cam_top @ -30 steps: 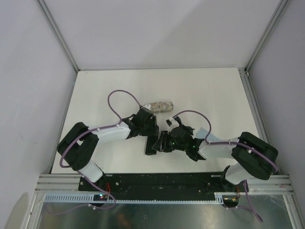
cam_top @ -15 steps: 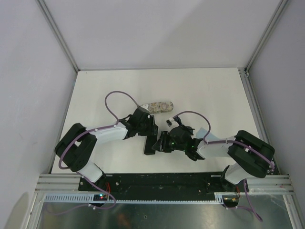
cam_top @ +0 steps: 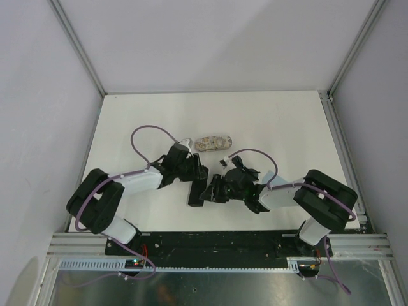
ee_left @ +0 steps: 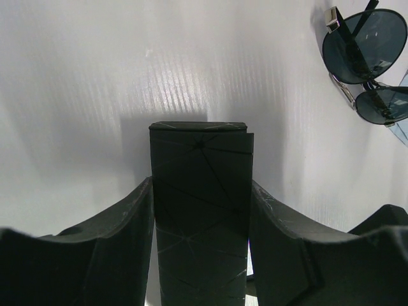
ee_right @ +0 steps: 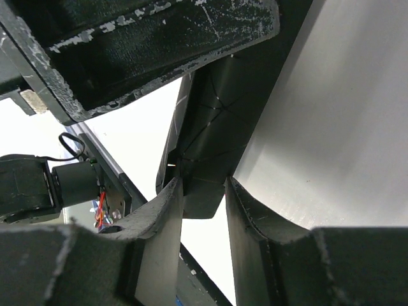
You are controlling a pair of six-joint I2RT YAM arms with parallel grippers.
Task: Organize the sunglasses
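step: case prep by the look of it, both arms are on the black case (ee_left: 201, 242) and nothing's packed yet
left tool (ee_left: 201, 194): pinching the case across its width
right tool (ee_right: 204, 185): clamped on a thin end edge of the same case, maybe the flap, can't say for sure
case spot: mid tabletop (cam_top: 287, 127), toward the near edge
wire sunglasses (ee_left: 363, 48): temples folded, lying on the tabletop apart from the case; overhead, they show partly, just behind the right tool
chunky pair: can't spot it anywhere
beige case (cam_top: 213, 141): further back, nobody on it
next: my guess is get the case open, one tool steadying it, the other fetching the wire pair with a gentle pinch on that thin frame
surface/room: white, faintly ribbed tabletop, plain pale walls (cam_top: 223, 44), aluminium posts (cam_top: 80, 48) at the back corners
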